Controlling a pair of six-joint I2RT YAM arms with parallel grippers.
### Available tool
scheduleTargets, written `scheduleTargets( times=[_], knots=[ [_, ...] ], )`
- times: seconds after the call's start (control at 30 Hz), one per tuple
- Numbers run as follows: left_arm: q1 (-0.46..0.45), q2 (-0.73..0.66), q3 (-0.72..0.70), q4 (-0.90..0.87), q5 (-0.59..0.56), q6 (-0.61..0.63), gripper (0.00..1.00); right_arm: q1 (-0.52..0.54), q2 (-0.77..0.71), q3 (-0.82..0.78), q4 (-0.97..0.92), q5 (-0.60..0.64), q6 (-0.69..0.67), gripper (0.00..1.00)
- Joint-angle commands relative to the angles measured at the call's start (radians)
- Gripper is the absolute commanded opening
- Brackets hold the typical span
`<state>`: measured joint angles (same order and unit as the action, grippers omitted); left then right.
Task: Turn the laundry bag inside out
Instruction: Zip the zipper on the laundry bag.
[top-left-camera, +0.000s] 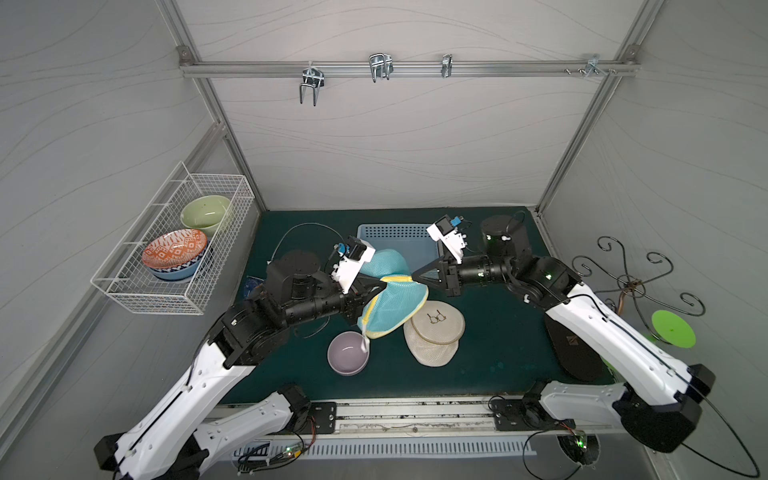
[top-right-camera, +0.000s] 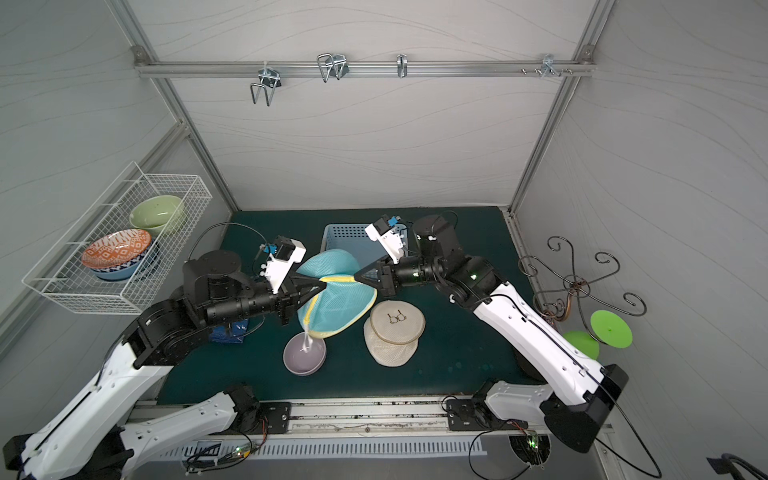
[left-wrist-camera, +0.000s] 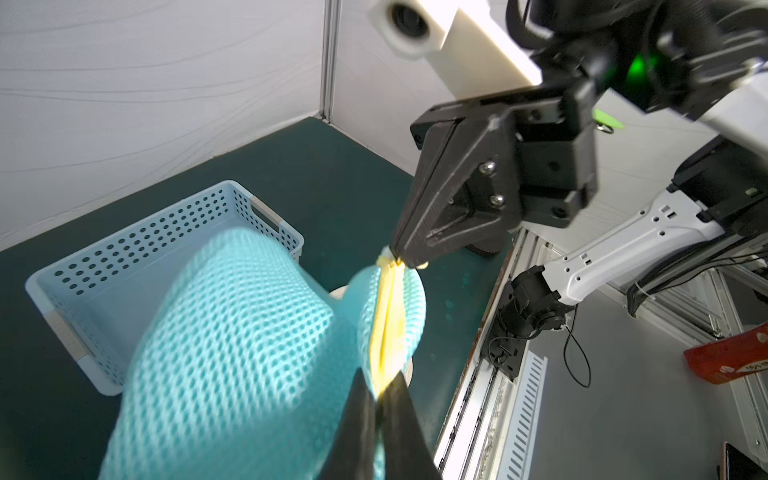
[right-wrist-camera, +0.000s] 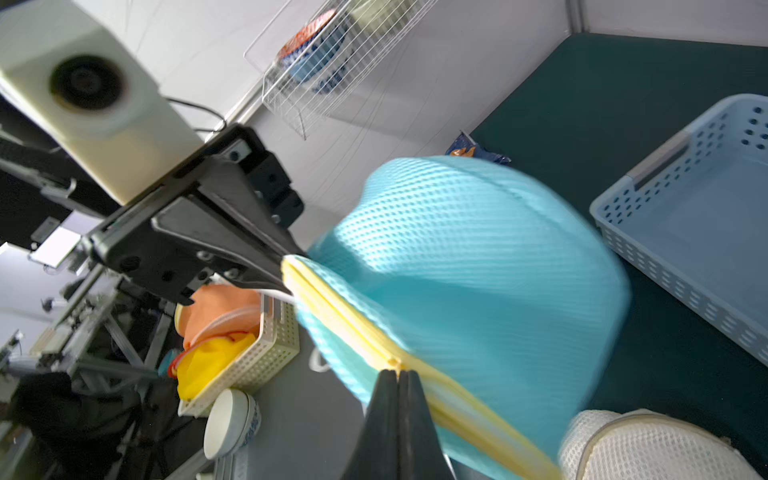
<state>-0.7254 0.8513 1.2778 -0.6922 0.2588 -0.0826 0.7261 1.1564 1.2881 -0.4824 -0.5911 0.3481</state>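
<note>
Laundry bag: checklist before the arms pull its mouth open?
1. Left hand shut on the yellow rim of the laundry bag: ok.
2. Right hand shut on the same rim: ok.
3. Each hand grips one layer only: cannot tell; the yellow edges lie pressed together in the left wrist view.
4. Mouth unzipped: cannot tell.
5. Bag free of the purple bowl: not ok; a white tab dangles over it.
6. Bag free of the white mesh bag: ok; a gap shows between them in the top right view.
</note>
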Motion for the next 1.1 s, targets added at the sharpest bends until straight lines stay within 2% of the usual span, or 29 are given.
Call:
scheduleTargets(
  times=[0.0,0.1,0.3,0.37,0.43,0.47,0.5,0.57,0.63,0.73,0.77,0.83,0.97,1.07],
  knots=[
    [0.006,-0.046,0.075,0.087,-0.051,-0.010,0.00,-0.044,-0.067,-0.085,0.036,0.004,0.041,0.00],
    [0.006,-0.069,0.080,0.075,-0.092,-0.001,0.00,-0.080,-0.116,-0.162,0.067,-0.019,0.066,0.00],
    [0.006,-0.124,0.036,0.123,-0.195,-0.028,0.00,-0.082,-0.181,-0.297,0.114,-0.026,0.124,0.00],
    [0.007,-0.124,0.028,0.121,-0.178,-0.028,0.00,-0.083,-0.194,-0.312,0.136,-0.025,0.144,0.00],
    [0.007,-0.086,0.047,0.069,-0.081,-0.020,0.00,-0.083,-0.162,-0.243,0.128,-0.068,0.115,0.00],
    [0.007,-0.055,0.061,0.033,-0.043,-0.017,0.08,-0.083,-0.131,-0.190,0.088,-0.100,0.075,0.00],
    [0.007,-0.025,0.076,-0.012,0.005,-0.008,0.23,-0.082,-0.097,-0.099,0.052,-0.119,0.040,0.00],
    [0.006,0.001,0.068,-0.044,0.068,-0.006,0.28,-0.078,-0.026,0.046,-0.024,-0.175,-0.016,0.00],
    [0.006,-0.023,0.034,0.001,0.078,-0.018,0.32,-0.056,0.033,0.166,-0.108,-0.194,-0.078,0.00],
    [0.007,-0.043,0.051,0.016,0.047,0.011,0.49,-0.028,0.094,0.273,-0.205,-0.210,-0.161,0.00],
    [0.006,-0.037,0.074,0.010,0.051,0.027,0.57,-0.022,0.110,0.287,-0.219,-0.209,-0.177,0.00],
    [0.007,-0.004,0.122,-0.020,0.069,0.058,0.97,-0.005,0.130,0.303,-0.236,-0.218,-0.206,0.00],
    [0.006,0.059,0.203,-0.067,0.087,0.122,0.98,0.023,0.169,0.342,-0.340,-0.175,-0.328,0.00],
    [0.006,0.095,0.258,-0.095,0.051,0.188,0.98,0.029,0.174,0.332,-0.375,-0.186,-0.392,0.00]
  ],
)
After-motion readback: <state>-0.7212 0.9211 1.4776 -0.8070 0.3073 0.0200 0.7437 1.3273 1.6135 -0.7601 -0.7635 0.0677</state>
